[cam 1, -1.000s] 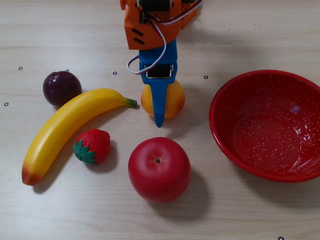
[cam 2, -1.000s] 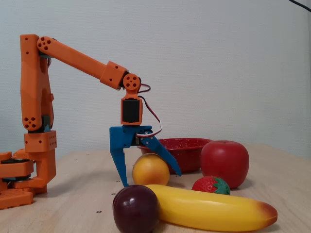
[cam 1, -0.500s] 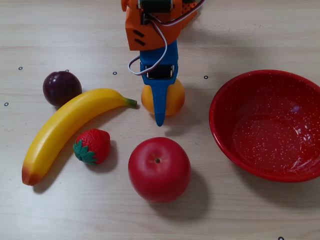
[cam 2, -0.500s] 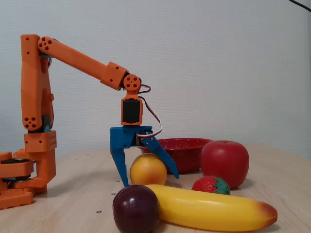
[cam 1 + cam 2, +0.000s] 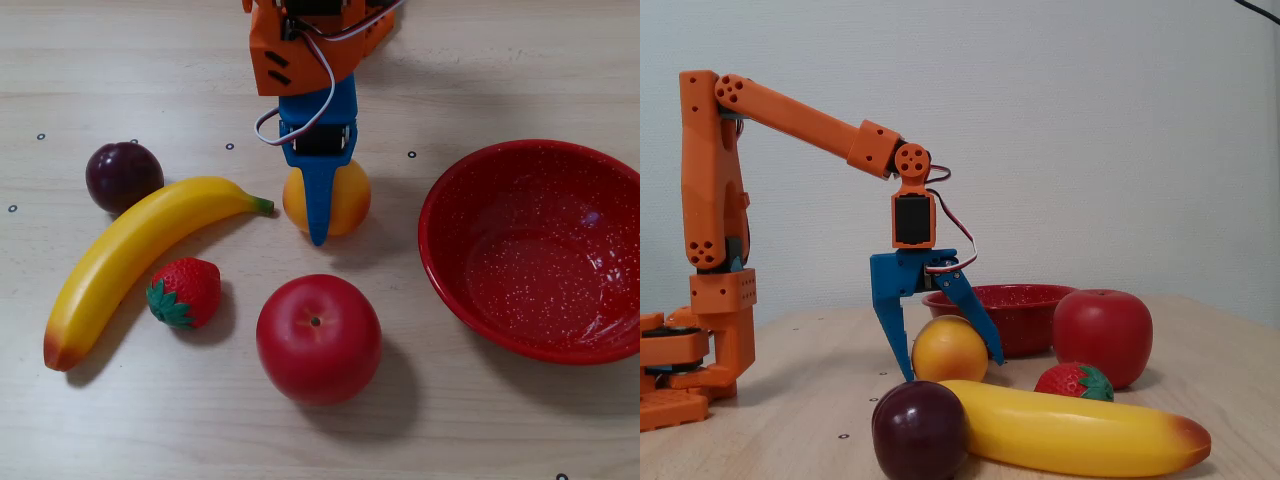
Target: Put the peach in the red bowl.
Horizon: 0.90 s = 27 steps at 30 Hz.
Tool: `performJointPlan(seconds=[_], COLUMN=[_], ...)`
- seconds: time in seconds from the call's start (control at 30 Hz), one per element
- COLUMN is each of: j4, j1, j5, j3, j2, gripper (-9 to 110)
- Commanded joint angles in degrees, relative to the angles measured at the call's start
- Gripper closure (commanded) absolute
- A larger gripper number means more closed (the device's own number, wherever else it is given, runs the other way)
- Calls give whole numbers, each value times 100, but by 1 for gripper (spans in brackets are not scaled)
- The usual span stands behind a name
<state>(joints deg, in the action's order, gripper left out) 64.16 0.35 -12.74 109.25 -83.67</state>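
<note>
The peach (image 5: 350, 198) is a glossy yellow-orange ball resting on the table; it also shows in the fixed view (image 5: 950, 348). My gripper (image 5: 952, 368) has come down over it, with one blue finger (image 5: 898, 330) on each side and neither closed on it yet. In the overhead view the gripper (image 5: 318, 205) covers the middle of the peach, and one finger tip reaches past its near edge. The red bowl (image 5: 450, 200) with white speckles stands empty to the right of the peach; in the fixed view the bowl (image 5: 1025, 298) is behind it.
A red apple (image 5: 318, 338) lies just in front of the peach in the overhead view. To its left are a banana (image 5: 140, 255), a strawberry (image 5: 187, 291) and a dark purple plum (image 5: 123, 176). The arm's orange base (image 5: 710, 330) stands at the left of the fixed view.
</note>
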Motion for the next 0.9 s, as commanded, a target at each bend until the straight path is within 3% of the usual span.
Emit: performJointPlan(seconds=[0.0,0.2,0.4,0.7,0.87], j4=[-18,756,2391,3771,3762], j1=[53,-132,0,1046,2065], j5=[-264,-246,185,501,773], j3=[-220,-1020,-3278,-6354,-6838], j2=[-105,-606,-1063,-1134,-712], gripper=[101,101,101,101,101])
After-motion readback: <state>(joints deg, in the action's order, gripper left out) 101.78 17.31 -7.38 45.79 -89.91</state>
